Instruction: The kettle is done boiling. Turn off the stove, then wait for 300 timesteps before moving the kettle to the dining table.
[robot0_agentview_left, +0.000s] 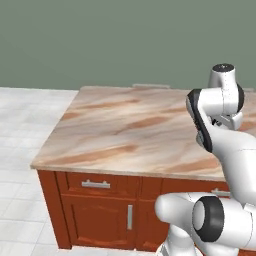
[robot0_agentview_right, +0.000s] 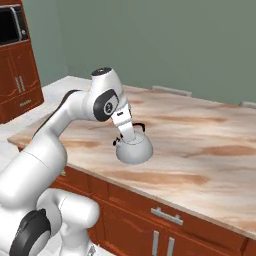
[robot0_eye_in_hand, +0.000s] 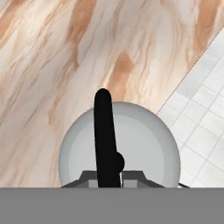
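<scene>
The white arm (robot0_agentview_right: 65, 117) rises from seven o'clock, elbow bent, its wrist angled down toward four o'clock; the gripper (robot0_agentview_right: 129, 134) is clamped on the kettle (robot0_agentview_right: 134, 149) handle.

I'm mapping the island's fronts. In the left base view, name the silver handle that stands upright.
The door handle, lowest of the three. It runs vertically, while the left drawer handle and the right drawer handle lie horizontal.

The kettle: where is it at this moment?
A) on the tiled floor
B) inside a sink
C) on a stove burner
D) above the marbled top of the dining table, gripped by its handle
D: the gripper is shut on the black handle of the kettle, over the dining table.
</scene>
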